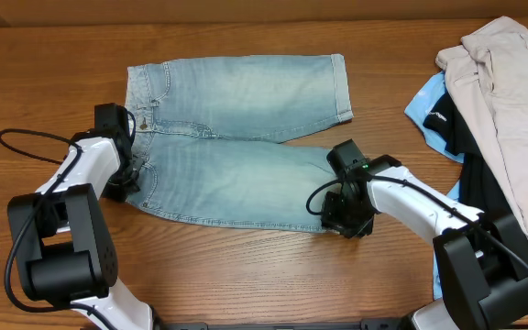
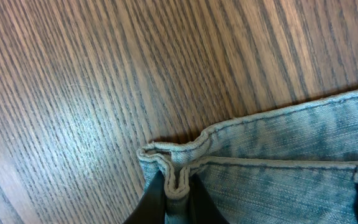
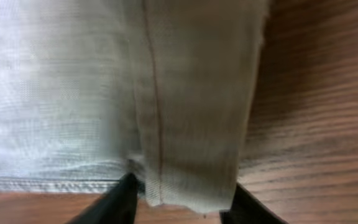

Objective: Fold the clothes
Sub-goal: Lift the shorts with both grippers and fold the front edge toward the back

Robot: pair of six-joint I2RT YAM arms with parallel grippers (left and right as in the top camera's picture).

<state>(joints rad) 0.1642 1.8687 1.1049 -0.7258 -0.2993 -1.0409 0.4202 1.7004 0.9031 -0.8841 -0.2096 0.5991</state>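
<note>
At your left hand [image 1: 122, 181], waistband end of the denim shorts [image 1: 236, 137]. Wrist view: hand [image 2: 178, 200] closed tight, both fingers [image 2: 154, 202] pinching a small upright fold of the waistband edge. Cloth puckers at the pinch; the rest of the band runs flat away from it. Bare table [image 2: 73, 93] ahead of the fingertips.

At your right hand [image 1: 342, 220], hem end of the nearer leg. Wrist view: hand [image 3: 182, 202] partly open, one finger [image 3: 120, 199] on each side of the hemmed corner, seam running down between them. Cloth sits in the gap unsqueezed. Cannot tell whether the pads touch it. Picture is soft here.

Between your two hands the shorts lie spread flat on the table [image 1: 246, 275], one leg stretching from the left hand's pinch to the right hand. The other leg lies beyond it, further from both hands, its hem free.

Well off past your right hand, apart from the shorts: beige trousers [image 1: 511, 101] heaped over a black shirt [image 1: 479, 183] and a sky-blue shirt [image 1: 429, 110].
</note>
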